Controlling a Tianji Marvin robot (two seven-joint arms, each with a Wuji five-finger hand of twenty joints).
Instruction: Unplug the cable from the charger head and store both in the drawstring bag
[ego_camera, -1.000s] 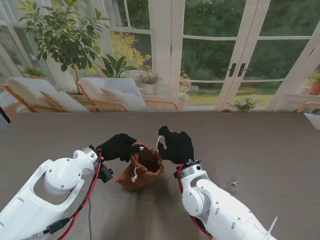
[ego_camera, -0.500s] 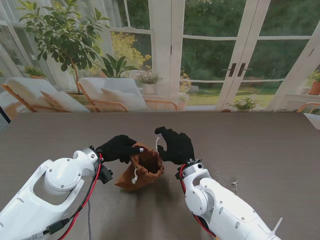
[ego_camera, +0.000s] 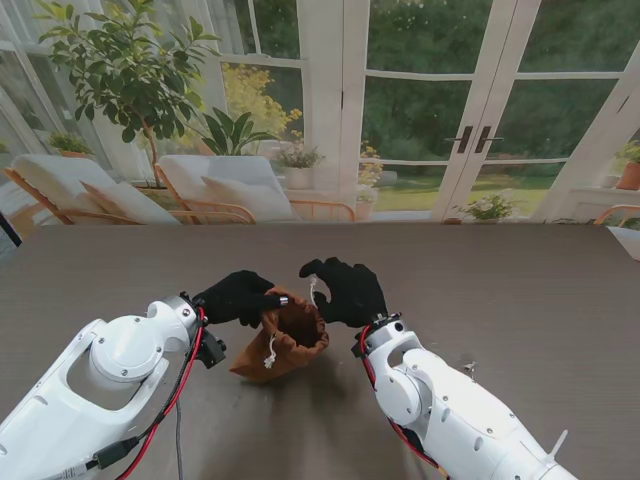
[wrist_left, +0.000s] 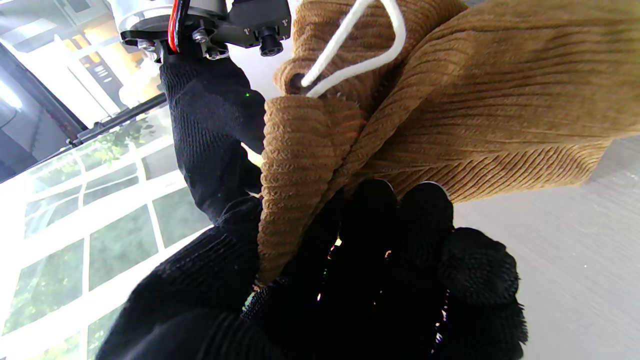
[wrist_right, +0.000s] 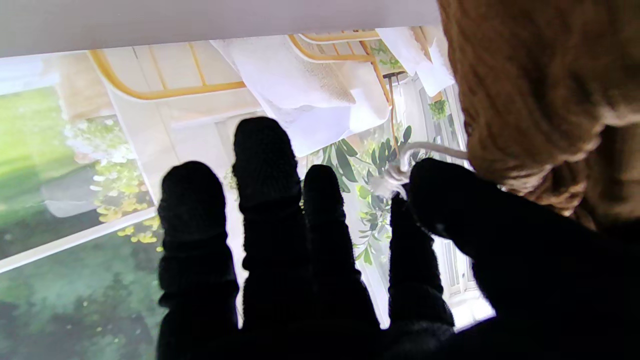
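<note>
Between hands (ego_camera: 238, 296) (ego_camera: 345, 292), bag (ego_camera: 285, 340) mouth agape

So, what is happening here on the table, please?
The robot is handling a brown corduroy drawstring bag on the dark table. The left hand, in a black glove, grips the bag's rim and keeps its mouth open. The right hand is part open at the white drawstring cord on the other side, its fingers spread. No cable or charger head can be seen.

The drawstring bag (ego_camera: 288, 335) hides its contents; charger and cable unseen.
</note>
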